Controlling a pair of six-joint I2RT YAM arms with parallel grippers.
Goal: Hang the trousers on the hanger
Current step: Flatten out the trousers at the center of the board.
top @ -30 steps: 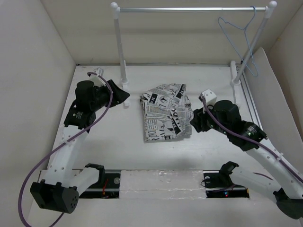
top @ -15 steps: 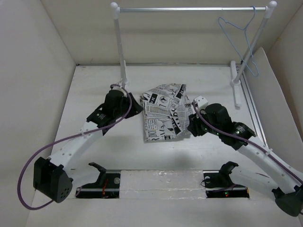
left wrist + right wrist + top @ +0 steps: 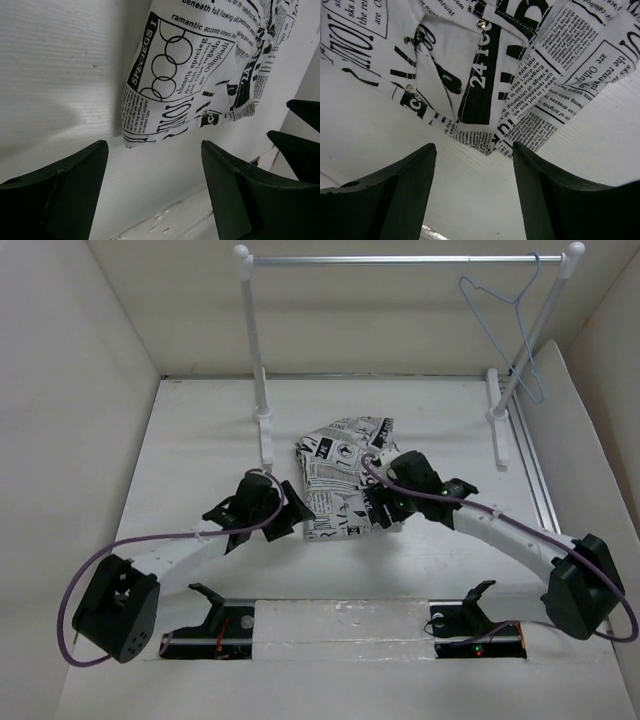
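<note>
Trousers point(image 3: 345, 478): soft white fabric, black newspaper print, rumpled heap.
Left gripper point(image 3: 154, 147): black fingers spread wide, empty, beside them.
Right gripper point(image 3: 473, 147): spread wide, empty.

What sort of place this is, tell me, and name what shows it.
Probably a robot test cell for laundry practice: plain white walls box in the table, a garment rail holds one hanger, printed trousers lie there.
</note>
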